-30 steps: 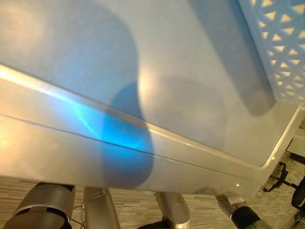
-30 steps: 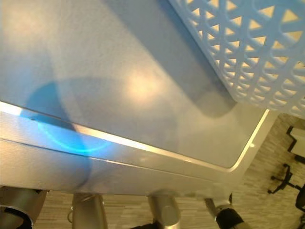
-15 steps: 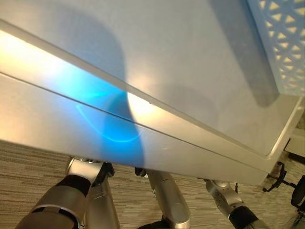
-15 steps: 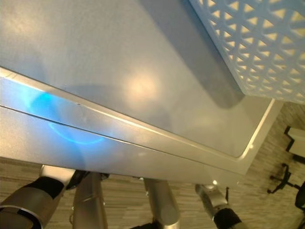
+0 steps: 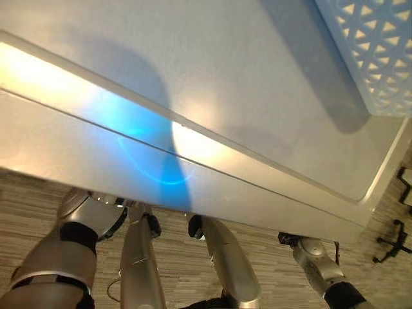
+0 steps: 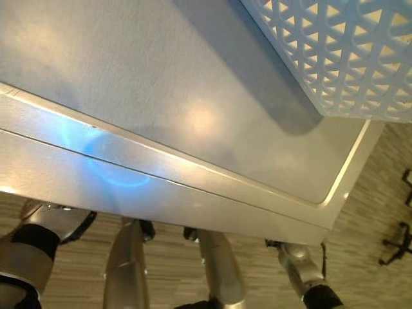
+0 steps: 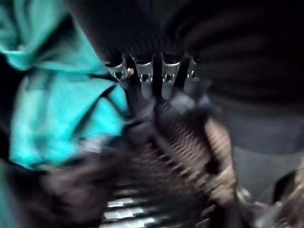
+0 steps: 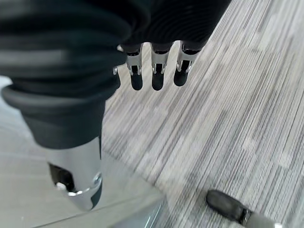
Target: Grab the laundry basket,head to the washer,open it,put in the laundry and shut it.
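Left hand (image 7: pixel 156 95) deep among teal laundry (image 7: pixel 52 99) and a dark garment; grip on cloth cannot be told. Right hand (image 8: pixel 154 71) hangs slack, fingers straight, holding nothing. Laundry basket (image 6: pixel 341 51) sits atop the washer (image 5: pixel 212 84). Advice: secure a full bundle before moving it

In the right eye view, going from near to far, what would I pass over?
Striped floor → the washer's front edge → its flat grey top → the white lattice laundry basket sitting on the far right corner.
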